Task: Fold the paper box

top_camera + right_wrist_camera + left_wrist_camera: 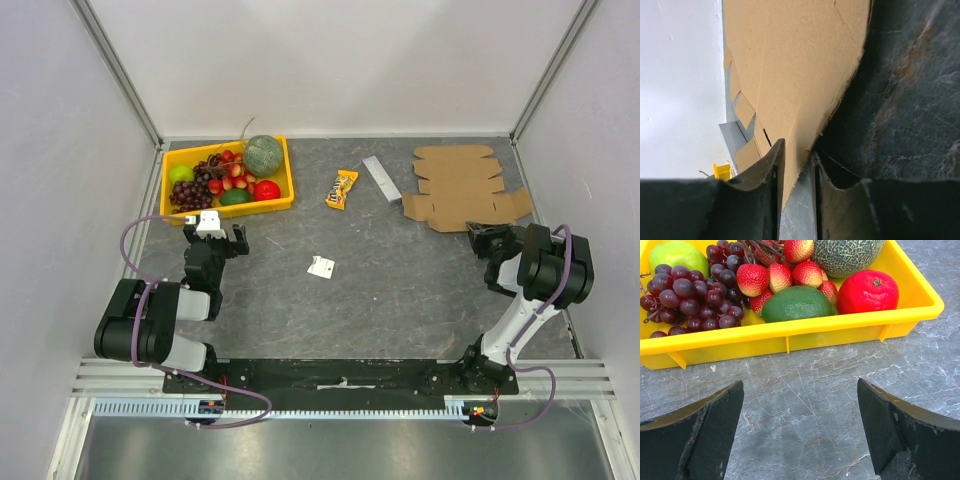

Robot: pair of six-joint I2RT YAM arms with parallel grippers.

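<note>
The right gripper [798, 150] has its two fingers close together, and the edge of the paper box [462, 190] lies between them, not yet squeezed. The left gripper [800, 395] is wide open and holds nothing. It hangs over the table [400, 290], just in front of the yellow fruit tray [790, 330].

The paper box is a flat brown sheet with flaps, lying at the far right of the table. To its left lie a grey bar [381, 178], a snack packet [342, 189] and a white scrap [321, 266].

I think this is the very start: grabbing the sheet. No flap is folded yet. Next, the right arm should move the sheet gently so it does not slip out. The left arm must come over to help bend the flaps.
</note>
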